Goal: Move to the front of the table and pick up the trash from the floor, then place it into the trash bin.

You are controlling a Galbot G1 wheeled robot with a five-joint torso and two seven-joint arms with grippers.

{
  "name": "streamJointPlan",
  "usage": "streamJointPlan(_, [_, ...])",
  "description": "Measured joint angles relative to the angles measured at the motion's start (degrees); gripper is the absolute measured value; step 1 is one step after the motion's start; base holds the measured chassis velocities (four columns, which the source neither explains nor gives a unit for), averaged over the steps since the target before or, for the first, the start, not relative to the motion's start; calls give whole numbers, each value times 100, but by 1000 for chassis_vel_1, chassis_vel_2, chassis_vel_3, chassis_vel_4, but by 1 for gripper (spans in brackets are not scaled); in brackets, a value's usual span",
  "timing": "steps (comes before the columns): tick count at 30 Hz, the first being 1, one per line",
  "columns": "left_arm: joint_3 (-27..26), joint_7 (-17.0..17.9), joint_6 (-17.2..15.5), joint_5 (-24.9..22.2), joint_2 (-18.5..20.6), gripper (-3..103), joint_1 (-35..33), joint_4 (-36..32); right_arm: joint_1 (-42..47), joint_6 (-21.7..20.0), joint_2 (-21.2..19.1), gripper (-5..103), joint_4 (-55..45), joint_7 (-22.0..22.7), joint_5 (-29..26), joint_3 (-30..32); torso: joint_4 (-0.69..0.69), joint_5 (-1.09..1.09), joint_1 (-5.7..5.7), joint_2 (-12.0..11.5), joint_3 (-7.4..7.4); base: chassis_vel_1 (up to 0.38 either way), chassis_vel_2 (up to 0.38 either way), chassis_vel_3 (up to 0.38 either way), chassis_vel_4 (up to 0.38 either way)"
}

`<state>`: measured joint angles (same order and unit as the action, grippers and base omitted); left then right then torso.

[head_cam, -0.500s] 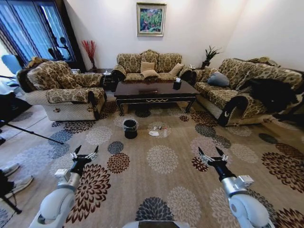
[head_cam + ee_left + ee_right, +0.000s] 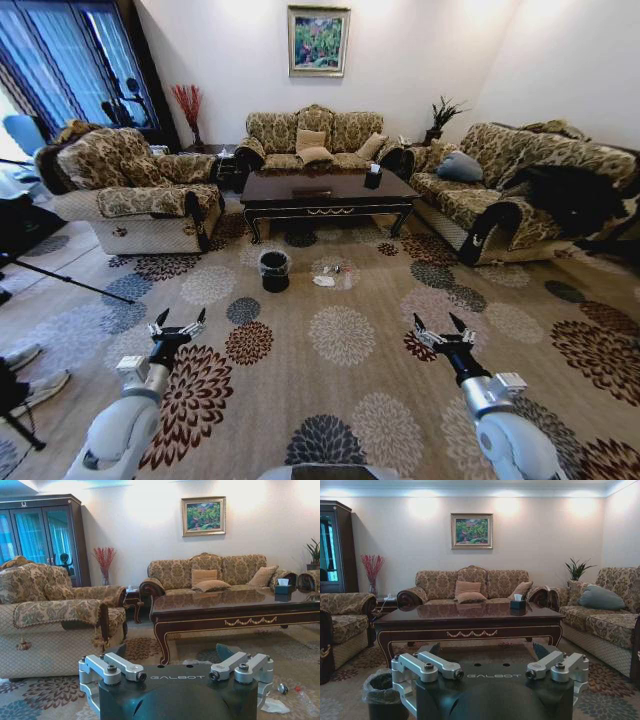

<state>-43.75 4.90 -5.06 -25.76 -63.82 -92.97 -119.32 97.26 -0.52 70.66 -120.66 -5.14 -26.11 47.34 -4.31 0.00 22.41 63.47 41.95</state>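
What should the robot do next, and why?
Probably drive forward: the trash lies on the carpet before the table, beside the trash bin, well beyond the open left gripper and right gripper.

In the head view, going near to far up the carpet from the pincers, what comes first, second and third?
Left pincer and right pincer, both open → trash bin with the trash beside it → table → sofa at the back wall.

You have one table (image 2: 328, 190), one trash bin (image 2: 274, 270), three sofas, and two grippers in view.
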Motion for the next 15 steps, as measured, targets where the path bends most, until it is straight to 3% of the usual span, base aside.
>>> streamJointPlan(10, [35,-58,-7,-26,-6,100,-25,-71,-6,-37,-2,100,-66,51,-49,3,0,0,-25,-60,-32,0,0,0,0])
streamJointPlan(15, [67,-77,-11,-25,-35,100,-2,-82,22,-69,60,100,-101,64,-53,-35,0,0,-96,-210,-115,0,0,0,0])
